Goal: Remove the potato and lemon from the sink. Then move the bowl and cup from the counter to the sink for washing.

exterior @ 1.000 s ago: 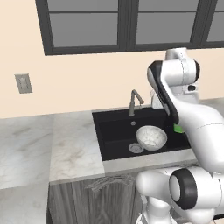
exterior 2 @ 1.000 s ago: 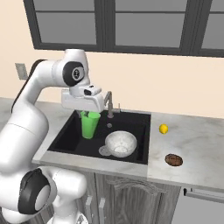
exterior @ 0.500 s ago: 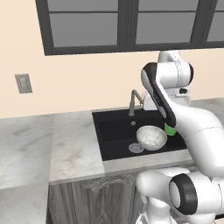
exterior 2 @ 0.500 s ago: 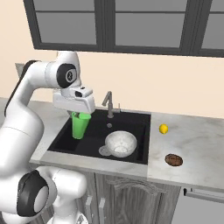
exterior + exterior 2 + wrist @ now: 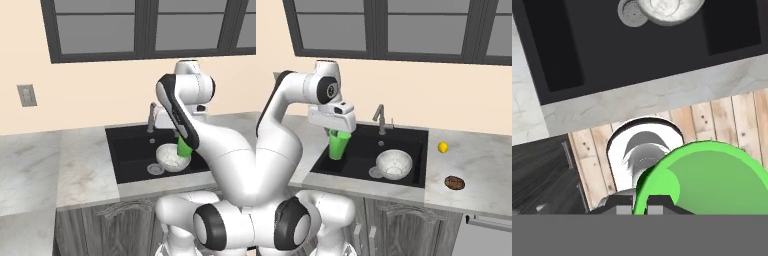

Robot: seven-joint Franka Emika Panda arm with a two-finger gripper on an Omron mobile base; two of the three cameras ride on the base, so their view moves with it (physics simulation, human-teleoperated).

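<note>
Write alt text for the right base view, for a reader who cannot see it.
A white robot arm's gripper holds a green cup upright over the left part of a black sink, where a marbled whitish bowl already sits beside the drain. On the marble counter to the right lie a yellow lemon and a brown potato, apart from each other.

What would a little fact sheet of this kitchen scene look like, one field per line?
gripper: shut on the cup, above the sink's left part
cup: green, held upright
bowl: in the sink, beside the drain
sink: black basin with grey faucet
lemon: on the counter right of the sink
potato: on the counter, nearer the front edge
</note>
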